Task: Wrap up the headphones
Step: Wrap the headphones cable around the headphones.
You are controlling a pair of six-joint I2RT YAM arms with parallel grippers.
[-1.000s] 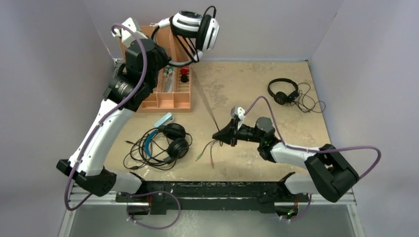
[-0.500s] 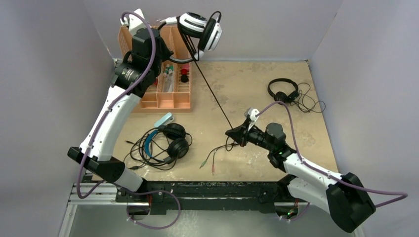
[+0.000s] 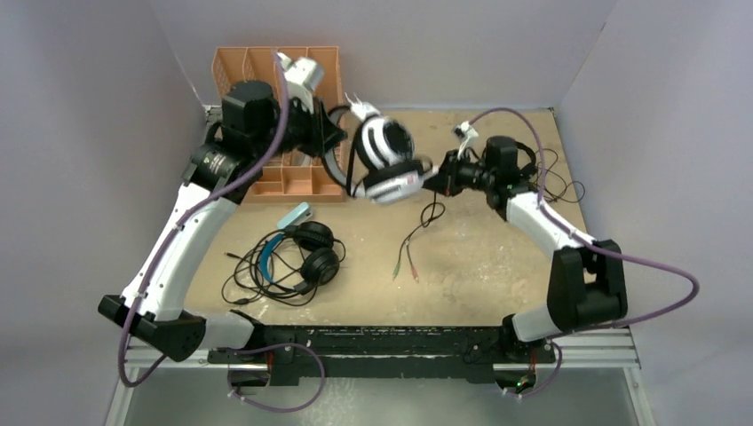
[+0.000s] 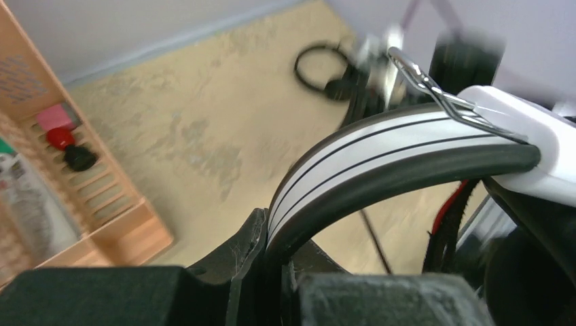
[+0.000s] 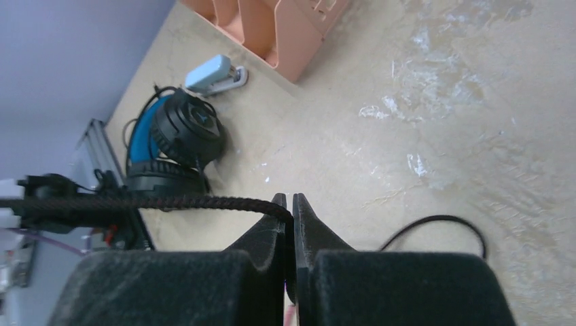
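The white-and-black headphones [image 3: 386,160] hang above the middle of the table. My left gripper [image 3: 336,140] is shut on their white, black-striped headband [image 4: 380,146], which passes between the jaws of that gripper [image 4: 275,238]. My right gripper [image 3: 437,170] sits just right of the earcups, shut on the headset's braided black cable [image 5: 170,202]. In the right wrist view the cable runs left from the tips of the right gripper [image 5: 290,204]. The cable's end with its plugs [image 3: 404,264] dangles to the table. The blue-banded headphones [image 3: 297,253] lie front left. The slim black headphones [image 3: 513,167] lie back right, partly behind my right arm.
An orange divided organizer [image 3: 266,67] stands at the back left with small items in its compartments. A light blue stapler-like object [image 3: 295,215] lies between it and the blue-banded headset. Loose cables spread around both resting headsets. Grey walls enclose the table.
My left arm has swung the white-and-black headset down from high at the back to the middle of the table. The right gripper has moved back towards it, still pinching the cable.
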